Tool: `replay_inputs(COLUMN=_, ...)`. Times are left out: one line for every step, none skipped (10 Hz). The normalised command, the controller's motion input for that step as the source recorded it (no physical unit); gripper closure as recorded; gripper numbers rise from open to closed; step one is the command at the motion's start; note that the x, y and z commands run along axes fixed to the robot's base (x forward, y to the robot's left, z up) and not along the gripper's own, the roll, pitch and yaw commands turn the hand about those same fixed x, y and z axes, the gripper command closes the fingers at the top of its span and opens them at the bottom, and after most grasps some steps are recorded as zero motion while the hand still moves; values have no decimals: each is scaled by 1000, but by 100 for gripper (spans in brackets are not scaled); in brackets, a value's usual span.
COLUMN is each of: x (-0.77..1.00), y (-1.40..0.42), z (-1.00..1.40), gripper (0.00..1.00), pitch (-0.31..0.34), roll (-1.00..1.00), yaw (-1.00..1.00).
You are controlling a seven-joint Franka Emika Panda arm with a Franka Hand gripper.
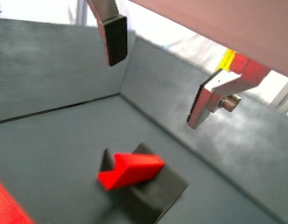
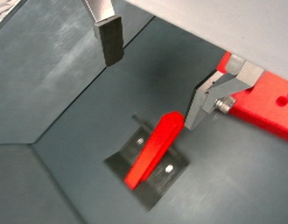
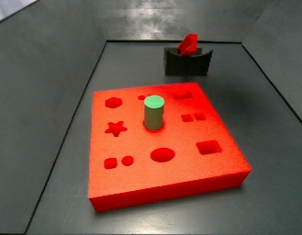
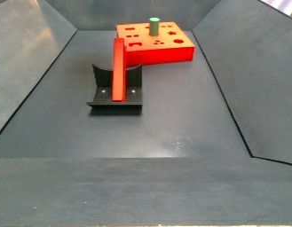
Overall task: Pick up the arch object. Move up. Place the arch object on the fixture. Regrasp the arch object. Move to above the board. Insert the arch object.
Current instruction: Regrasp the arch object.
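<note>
The arch object [image 3: 189, 43], a small bright red block, rests on the dark fixture [image 3: 187, 62] at the far end of the bin, leaning upright. It also shows in the long side view [image 4: 120, 69] on the fixture [image 4: 134, 89]. In both wrist views my gripper [image 1: 154, 92] [image 2: 156, 92] is open and empty, hanging well above the arch object [image 1: 130, 169] [image 2: 156, 149] and the fixture [image 1: 158, 194] [image 2: 125, 156]. The board [image 3: 160, 151] [image 4: 160, 44] [image 2: 269, 101] is a red slab with shaped holes. The gripper is out of both side views.
A green cylinder peg [image 3: 153, 113] [image 4: 152, 21] stands upright in the board. Sloping grey bin walls [image 4: 42, 53] surround the dark floor [image 4: 172, 124]. A corner of the board [image 1: 3, 206] shows at the edge of a wrist view.
</note>
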Motion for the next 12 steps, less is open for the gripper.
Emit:
replay_inputs(x=87, y=-36, z=2, gripper=0, pitch=144, roll=1000, yaw=69)
replay_inputs(x=96, y=-40, z=-3, gripper=0, pitch=171, roll=1000, yaw=90)
replay_inputs(x=98, y=-41, z=-3, gripper=0, pitch=186, roll=1000, yaw=104)
replay_inputs(x=96, y=-45, z=-2, gripper=0, pitch=216, roll=1000, yaw=145)
replay_inputs(x=96, y=-46, z=-6, gripper=0, pitch=240, roll=1000, yaw=192)
replay_inputs(x=103, y=-48, z=-5, gripper=0, pitch=214, roll=774, yaw=227)
replay_inputs(x=105, y=-50, z=-6, gripper=0, pitch=190, roll=644, yaw=239)
replay_inputs(x=103, y=-49, z=-4, gripper=0, pitch=137, roll=396, yaw=255)
replay_inputs(x=96, y=-37, z=4, gripper=0, pitch=94, roll=272, yaw=258)
replay_inputs(x=82, y=-39, z=-1, gripper=0, pitch=39, roll=196, yaw=245)
replay_inputs(x=81, y=-41, z=-6, gripper=0, pitch=14, roll=179, yaw=234)
replay_inputs(x=32, y=45, z=-1000, gripper=0, pitch=-31, roll=115, yaw=226)
